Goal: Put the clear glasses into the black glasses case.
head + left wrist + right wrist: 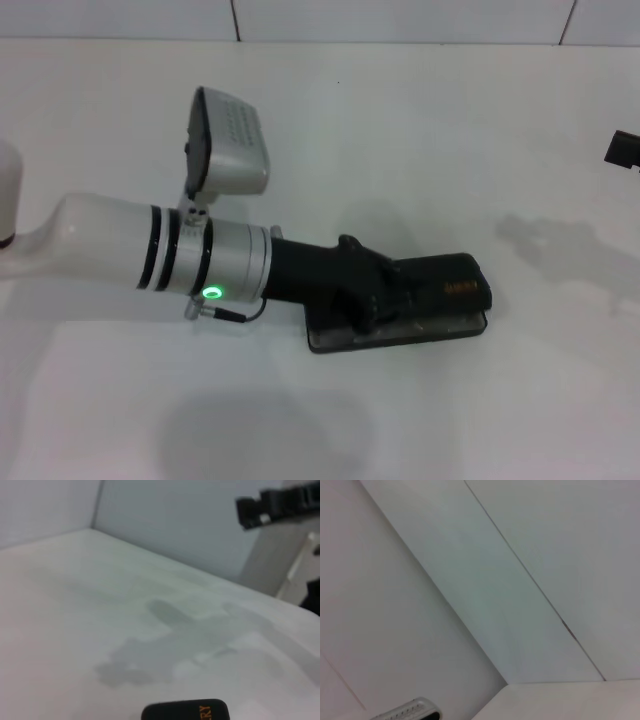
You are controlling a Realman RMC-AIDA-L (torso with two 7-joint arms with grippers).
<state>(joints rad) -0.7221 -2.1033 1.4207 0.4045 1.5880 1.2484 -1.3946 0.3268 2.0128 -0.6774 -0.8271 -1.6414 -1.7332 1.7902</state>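
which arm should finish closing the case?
Left, probably. The left gripper is already over the open black glasses case, by its lid. The right gripper sits far off at the table edge.

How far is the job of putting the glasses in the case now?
Late stage, it seems. The black glasses case lies open on the table, and pale outlines in its tray may be the clear glasses. The left claw is over the case; its grip is hidden. The right claw is parked at the edge. Left: confirm placement, withdraw.

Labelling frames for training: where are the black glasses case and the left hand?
black glasses case (455, 287): head view, lid by orange lettering.
left hand (375, 300): head view, black hand over the case.
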